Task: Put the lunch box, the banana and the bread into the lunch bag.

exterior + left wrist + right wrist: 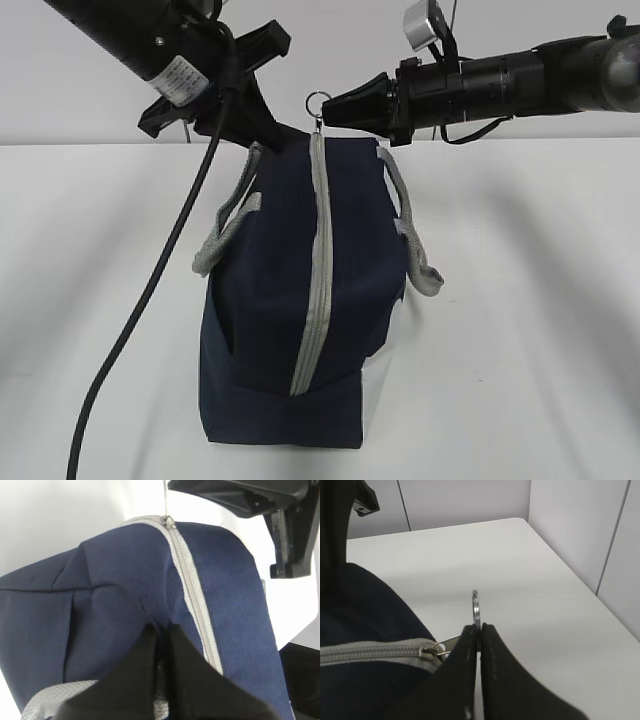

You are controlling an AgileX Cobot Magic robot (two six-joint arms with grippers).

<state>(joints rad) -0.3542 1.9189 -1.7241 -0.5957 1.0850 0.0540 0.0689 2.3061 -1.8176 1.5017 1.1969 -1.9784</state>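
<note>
The navy lunch bag [290, 300] stands on the white table with its grey zipper [316, 280] closed along its whole visible length. My left gripper [260, 138] is shut on a fold of the bag's fabric [115, 590] at its top left, beside a grey handle [45, 702]; the fingertips meet at the pinch [161, 627]. My right gripper [332, 108] is shut on the metal ring pull [476, 605] at the zipper's top end, its tips closed flat on the ring [479, 626]. The lunch box, the banana and the bread are out of view.
A black cable [150, 300] hangs from the left arm down past the bag's left side. Grey strap handles [420, 250] droop on both sides of the bag. The table's far edge [560, 560] meets wall panels.
</note>
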